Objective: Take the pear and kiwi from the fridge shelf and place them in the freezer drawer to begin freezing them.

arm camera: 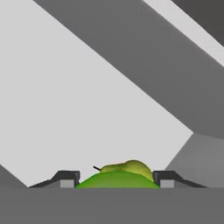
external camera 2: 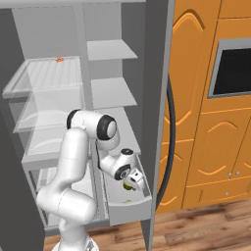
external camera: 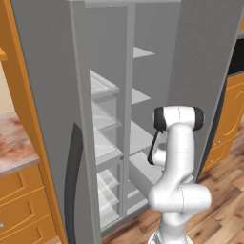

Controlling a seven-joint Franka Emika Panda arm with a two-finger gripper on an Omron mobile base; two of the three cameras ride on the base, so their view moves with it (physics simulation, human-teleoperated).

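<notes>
The claw (external camera 2: 133,182) is being held down inside the freezer drawer (external camera 2: 128,210), its fingers closed on a small bright green fruit, judged to be the kiwi (arm camera: 117,180), which is being gripped between the two dark fingertips (arm camera: 66,178) in the hand view. Just beyond it in that view, a paler yellow-green fruit with a short dark stem, taken for the pear (arm camera: 129,166), is being seen lying on the light-grey drawer floor; whether the two fruits are touching cannot be told. In the right base view a small yellowish spot is being shown on the drawer floor under the claw. The kiwi is being judged light, smooth-skinned and somewhat soft, so it is best being gripped gently across its short middle, since a hard squeeze could be bruising it and a grip near an end could be letting it slip out. Higher up, the ribbed translucent fridge shelf (external camera 2: 29,81) is being seen carrying a tiny orange item (external camera 2: 59,60).
</notes>
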